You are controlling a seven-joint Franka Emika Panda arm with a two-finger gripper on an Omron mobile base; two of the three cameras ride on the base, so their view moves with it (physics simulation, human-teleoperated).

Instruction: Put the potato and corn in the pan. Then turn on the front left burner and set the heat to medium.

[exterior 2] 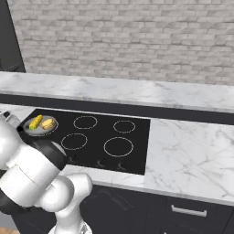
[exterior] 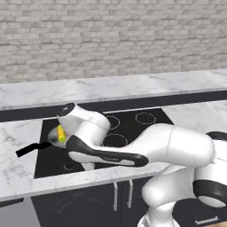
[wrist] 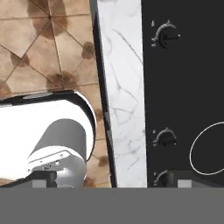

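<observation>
Corn (exterior 2: 36, 121) and potato (exterior 2: 48, 124) lie side by side in the pan (exterior 2: 31, 130) on the stove's left. Gripper (wrist: 111, 183) empty, jaws wide, over the front edge near three knobs (wrist: 164, 138). Risk as I judge it: near-identical knobs invite the wrong burner, and the low arm could knock the pan handle (exterior: 33, 148).

There are no words, numbers or brand names to read in these pictures. The dark band on the robot arm (exterior: 106, 156), in the lower middle of the left base view, has some tiny pale marks, but they are too small and blurry to read. The stove knobs (wrist: 165, 37) show no numbers.
</observation>
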